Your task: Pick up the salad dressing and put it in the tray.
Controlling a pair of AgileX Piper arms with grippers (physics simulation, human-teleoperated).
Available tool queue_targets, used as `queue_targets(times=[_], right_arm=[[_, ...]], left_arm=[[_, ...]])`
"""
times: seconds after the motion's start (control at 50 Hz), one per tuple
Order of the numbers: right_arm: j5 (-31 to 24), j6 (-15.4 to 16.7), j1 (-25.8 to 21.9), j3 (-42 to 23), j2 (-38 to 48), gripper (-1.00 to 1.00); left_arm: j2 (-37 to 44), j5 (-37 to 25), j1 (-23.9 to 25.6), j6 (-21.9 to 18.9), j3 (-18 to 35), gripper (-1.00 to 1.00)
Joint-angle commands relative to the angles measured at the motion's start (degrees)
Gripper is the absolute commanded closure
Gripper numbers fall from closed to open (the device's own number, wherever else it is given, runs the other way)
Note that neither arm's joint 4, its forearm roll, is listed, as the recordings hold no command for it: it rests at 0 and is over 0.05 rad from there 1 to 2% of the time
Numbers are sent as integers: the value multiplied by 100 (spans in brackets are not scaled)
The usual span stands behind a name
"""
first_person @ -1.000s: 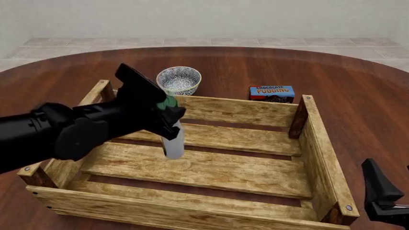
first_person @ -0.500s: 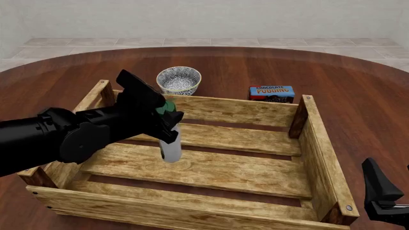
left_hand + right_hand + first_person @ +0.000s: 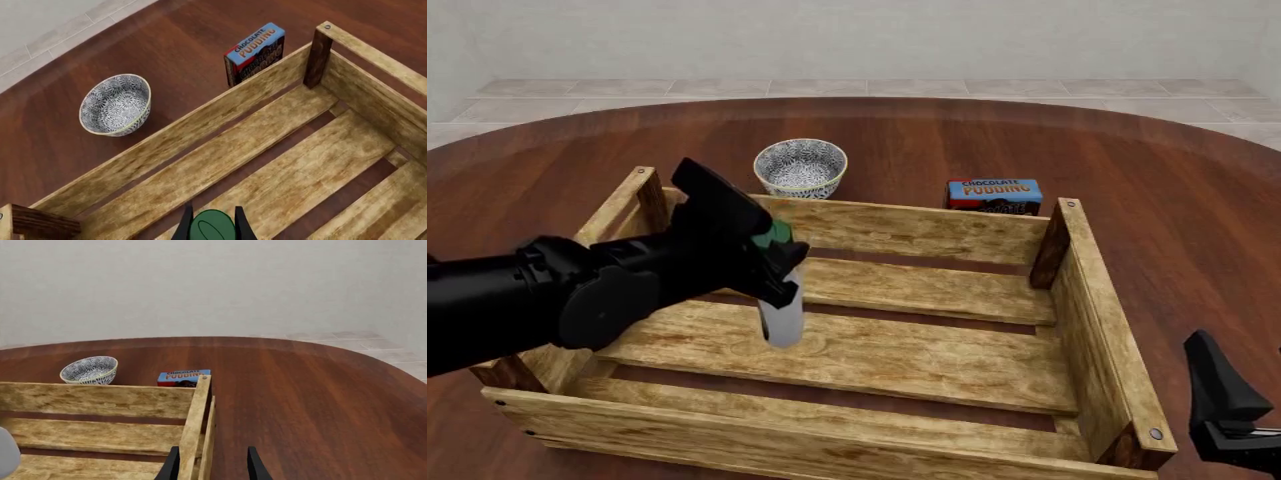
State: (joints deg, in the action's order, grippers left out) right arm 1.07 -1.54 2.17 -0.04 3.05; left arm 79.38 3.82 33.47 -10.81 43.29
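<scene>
The salad dressing, a slim white bottle with a green cap, hangs upright inside the tray, over its left-middle slats. My left gripper is shut on the bottle's cap and neck, with one finger on each side of the cap. Whether the bottle's base touches the slats cannot be told. My right gripper stands open outside the tray's near right corner. In the right wrist view the bottle shows at the picture's edge, past the tray wall.
A patterned white bowl stands behind the tray's back wall on the left. The blue chocolate pudding box stands behind it on the right. Dark wooden table surrounds the crate.
My left arm has sunk a little and drawn slightly toward the near side, carrying the bottle lower into the tray. The right arm has stayed put.
</scene>
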Motion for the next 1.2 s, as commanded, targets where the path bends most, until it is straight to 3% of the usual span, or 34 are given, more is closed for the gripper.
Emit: queue_targets(times=[0.02, 1.2], right_arm=[[-27, -5, 11, -1, -31, -100], [-19, -20, 21, -3, -23, -100]], left_arm=[[0, 91, 3, -83, -46, 100], [373, 592, -104, -79, -456, 100]])
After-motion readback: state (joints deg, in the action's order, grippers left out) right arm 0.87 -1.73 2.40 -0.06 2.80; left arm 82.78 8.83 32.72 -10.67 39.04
